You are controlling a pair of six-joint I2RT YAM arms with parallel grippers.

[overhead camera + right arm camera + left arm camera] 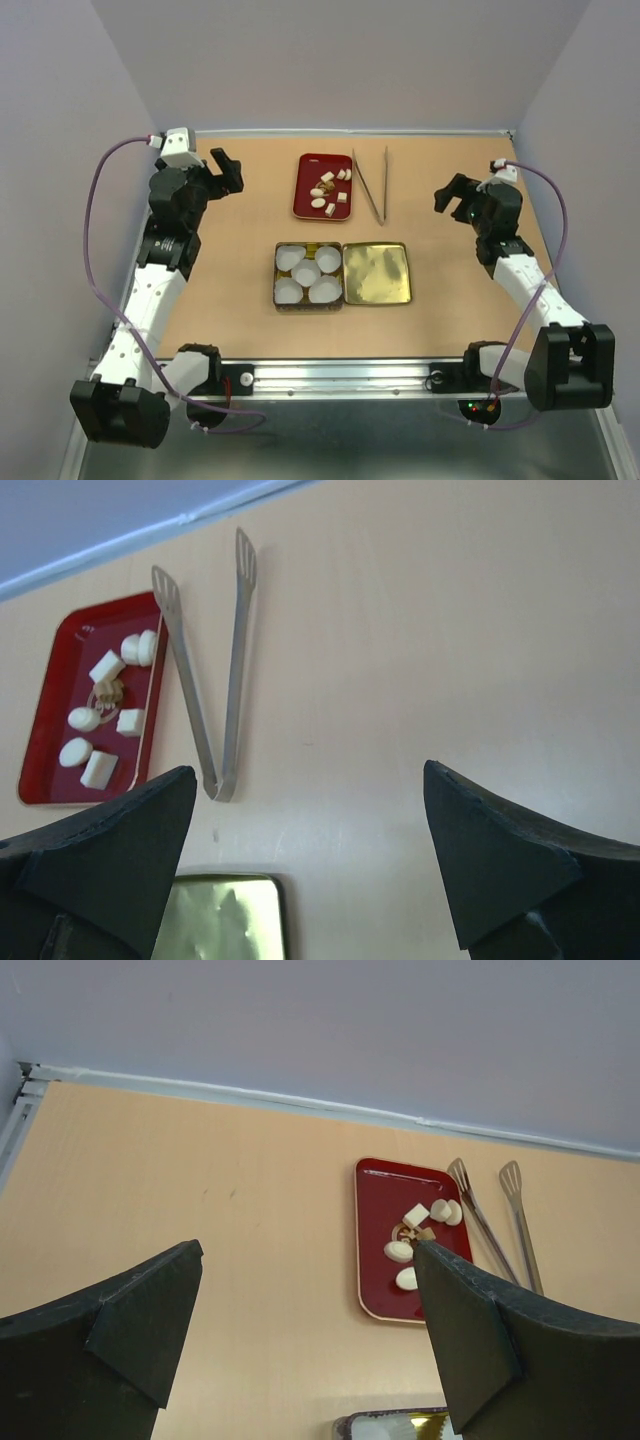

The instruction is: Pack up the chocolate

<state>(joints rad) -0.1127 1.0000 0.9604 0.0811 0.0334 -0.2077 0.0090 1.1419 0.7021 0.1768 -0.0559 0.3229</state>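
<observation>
Several small cream-white and light brown chocolate pieces (330,190) lie on a red tray (305,196) at the back middle; they also show in the left wrist view (414,1216) and the right wrist view (106,668). An open tin (276,287) holds several white fluted paper cups (306,272). Metal tweezers (371,186) lie right of the tray, also seen in the right wrist view (206,692). My left gripper (228,172) is open and empty at the far left. My right gripper (450,193) is open and empty at the far right.
The tin's gold lid (376,272) lies open to the right of the cups. The table's back edge meets a pale wall (350,60). Side walls close in left and right.
</observation>
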